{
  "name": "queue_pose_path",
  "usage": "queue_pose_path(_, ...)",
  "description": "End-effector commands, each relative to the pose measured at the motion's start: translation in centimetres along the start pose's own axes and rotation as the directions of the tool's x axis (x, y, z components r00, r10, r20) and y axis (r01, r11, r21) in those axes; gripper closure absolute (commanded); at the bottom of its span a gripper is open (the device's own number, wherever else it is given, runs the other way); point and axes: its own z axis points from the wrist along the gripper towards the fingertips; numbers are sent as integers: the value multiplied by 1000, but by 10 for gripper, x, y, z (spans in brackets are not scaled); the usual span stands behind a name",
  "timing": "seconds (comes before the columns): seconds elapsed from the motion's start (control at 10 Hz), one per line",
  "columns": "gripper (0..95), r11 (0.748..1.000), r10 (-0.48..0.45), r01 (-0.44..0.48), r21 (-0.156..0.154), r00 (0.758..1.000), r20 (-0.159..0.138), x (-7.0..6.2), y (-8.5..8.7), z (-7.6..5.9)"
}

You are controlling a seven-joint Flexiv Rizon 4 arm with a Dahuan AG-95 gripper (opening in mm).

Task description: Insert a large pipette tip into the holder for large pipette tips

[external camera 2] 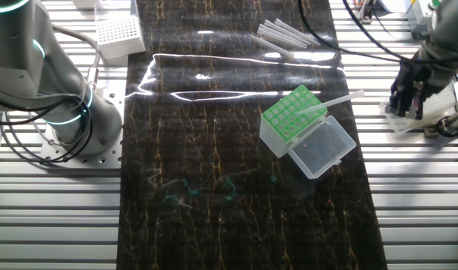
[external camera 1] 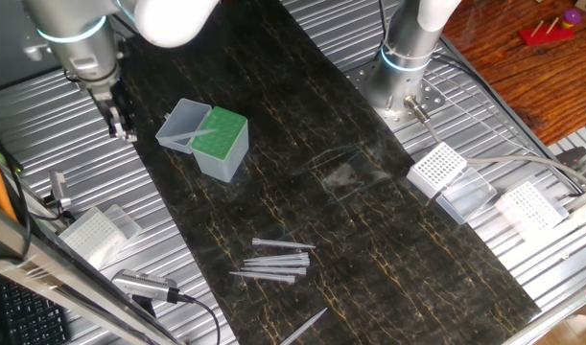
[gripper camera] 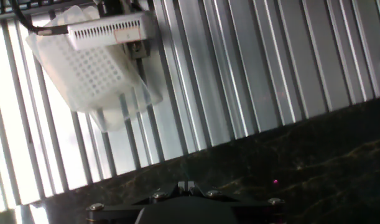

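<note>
We see the holder for large pipette tips (external camera 1: 221, 142) standing on the dark mat (external camera 1: 369, 220), beside the gripper (external camera 1: 120, 123) and a little apart from it. Its clear lid (external camera 1: 183, 126) is swung fully open on the side nearer the gripper. One large pipette tip (external camera 2: 335, 102) sits tilted in a hole of the green top (external camera 2: 291, 112), its wide end leaning out over the holder's edge toward the gripper's side; the other holes look unfilled as far as we can tell. A loose bunch of further tips (external camera 1: 276, 261) lies flat on the mat, well apart from the gripper and beyond the holder. Near the gripper, on the ribbed metal table (external camera 1: 43, 144), rests a white-grid rack (gripper camera: 93, 68) with a clear lid, which fills the upper left of the hand view. Two more white-grid racks (external camera 1: 441, 171) (external camera 1: 530, 207) sit far across the mat from the gripper.

The arm reaches down off the mat's edge, with the gripper pointing downward over the ribbed metal, well above it. Nothing shows between the fingers, and the jaws are shut.
</note>
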Motion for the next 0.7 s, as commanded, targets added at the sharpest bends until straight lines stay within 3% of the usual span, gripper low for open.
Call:
queue_pose_path(0.1,950,1000,22,-22,-8,1000,-5,1,10,1)
queue_pose_path(0.7,950,999,22,-23,-23,1000,-15,11,25,10)
